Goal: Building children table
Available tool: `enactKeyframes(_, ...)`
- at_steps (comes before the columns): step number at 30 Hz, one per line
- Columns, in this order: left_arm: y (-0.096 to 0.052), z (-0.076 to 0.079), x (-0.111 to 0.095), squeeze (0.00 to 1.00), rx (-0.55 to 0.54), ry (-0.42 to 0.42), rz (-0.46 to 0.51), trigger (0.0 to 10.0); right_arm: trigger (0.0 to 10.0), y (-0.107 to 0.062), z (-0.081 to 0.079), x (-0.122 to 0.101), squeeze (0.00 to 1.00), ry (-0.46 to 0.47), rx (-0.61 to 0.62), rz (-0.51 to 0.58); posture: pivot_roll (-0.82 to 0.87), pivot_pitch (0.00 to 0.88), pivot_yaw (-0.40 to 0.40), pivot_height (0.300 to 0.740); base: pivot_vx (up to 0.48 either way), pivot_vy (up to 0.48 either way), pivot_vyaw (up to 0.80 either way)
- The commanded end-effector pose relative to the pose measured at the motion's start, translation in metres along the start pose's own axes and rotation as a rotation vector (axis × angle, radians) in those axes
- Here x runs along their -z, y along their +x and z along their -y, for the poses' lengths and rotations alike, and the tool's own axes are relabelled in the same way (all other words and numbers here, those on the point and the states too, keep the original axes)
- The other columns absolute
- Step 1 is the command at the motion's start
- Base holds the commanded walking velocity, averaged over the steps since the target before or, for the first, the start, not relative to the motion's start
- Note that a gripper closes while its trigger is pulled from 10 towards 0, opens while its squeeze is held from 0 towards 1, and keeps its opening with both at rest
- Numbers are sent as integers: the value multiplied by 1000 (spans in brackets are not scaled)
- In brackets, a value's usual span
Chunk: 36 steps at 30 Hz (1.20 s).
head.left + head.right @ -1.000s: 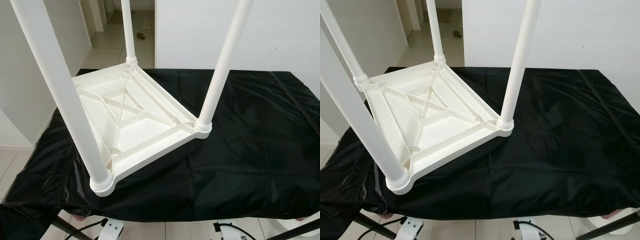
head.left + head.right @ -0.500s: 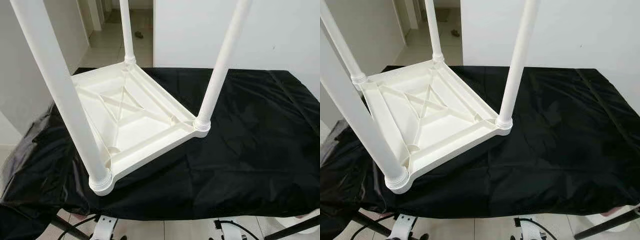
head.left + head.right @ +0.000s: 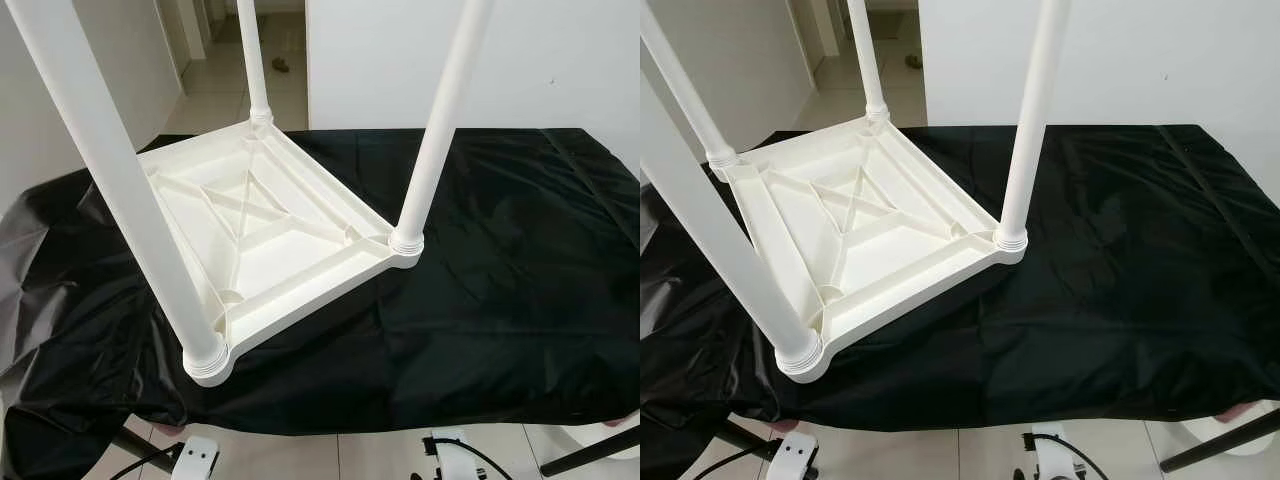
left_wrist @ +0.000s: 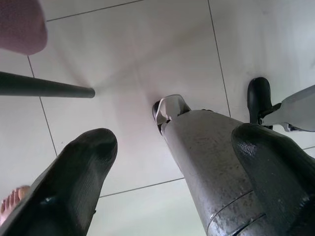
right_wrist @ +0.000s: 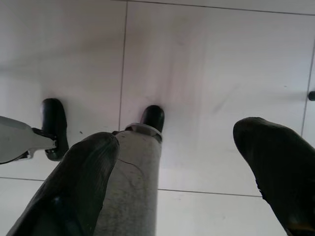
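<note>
Black-draped tabletop (image 3: 520,300) now sits slightly higher in view as the camera shifts; upturned children's table (image 3: 260,240), legs fitted, rests unmoved toward its left edge, both arms hanging with left gripper (image 4: 172,182) and right gripper (image 5: 182,177) fingers spread.

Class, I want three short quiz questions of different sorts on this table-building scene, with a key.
1. True or false: the white children's table lies upside down on the black cloth.
2. How many white legs stand up from its corners?
3. Multiple choice: where do the left tool and right tool point? A) at the tabletop B) down at the tiled floor C) at the wall

Key: 1 true; 2 four; 3 B. Both tools hang with fingers apart, holding nothing.
</note>
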<state>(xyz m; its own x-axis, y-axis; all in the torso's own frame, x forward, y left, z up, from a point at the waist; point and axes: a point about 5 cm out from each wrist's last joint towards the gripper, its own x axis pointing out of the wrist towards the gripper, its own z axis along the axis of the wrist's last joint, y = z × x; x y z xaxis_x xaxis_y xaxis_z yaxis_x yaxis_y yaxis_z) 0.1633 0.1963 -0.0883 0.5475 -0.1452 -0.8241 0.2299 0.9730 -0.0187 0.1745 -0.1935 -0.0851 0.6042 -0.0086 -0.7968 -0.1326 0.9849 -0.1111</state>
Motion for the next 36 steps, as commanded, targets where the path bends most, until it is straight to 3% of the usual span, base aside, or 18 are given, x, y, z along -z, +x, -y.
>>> enactKeyframes(1,-3,-12,8,0,-160,-4,-35,10000,10000,-1,-4,5,0,11,-6,-20,-5,0,61,740,0,0,0)
enactKeyframes(15,0,5,10,0,-128,-33,-12,10000,10000,1,-4,-4,0,-31,-41,-4,23,0,-2,740,0,0,0)
enactKeyframes(26,-1,-1,8,0,-128,2,-22,10000,10000,3,-8,-8,0,-40,-50,4,29,0,12,740,0,0,0)
enactKeyframes(36,-3,-2,14,0,-104,48,-49,10000,10000,2,-15,-2,0,-30,-56,-10,13,0,82,740,0,0,0)
